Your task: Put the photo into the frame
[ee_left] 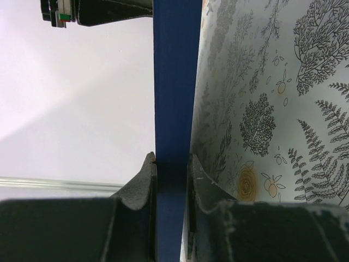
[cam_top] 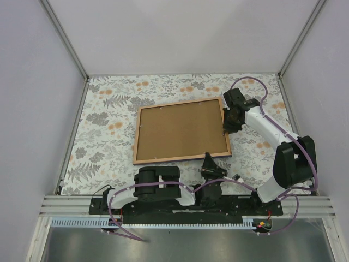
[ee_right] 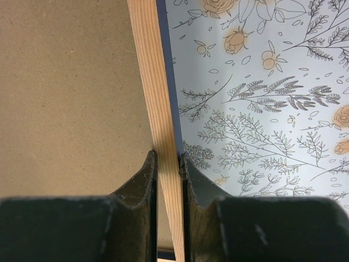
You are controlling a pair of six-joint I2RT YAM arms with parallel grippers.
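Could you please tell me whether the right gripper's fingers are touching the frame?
Touching. The right wrist view shows both fingers pressed against the frame, one on each side.

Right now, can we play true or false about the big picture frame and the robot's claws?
1. The frame lies flat with its wood-coloured back facing up. True.
2. The right claw hangs in the air, away from the frame. False: its fingers are closed on the frame's wooden right edge.
3. The left claw pinches the frame's dark blue edge. True.
4. The cloth under the frame is plain white. False: it is covered in printed leaves and orange flowers.
5. A brown panel fills the back of the frame. True.
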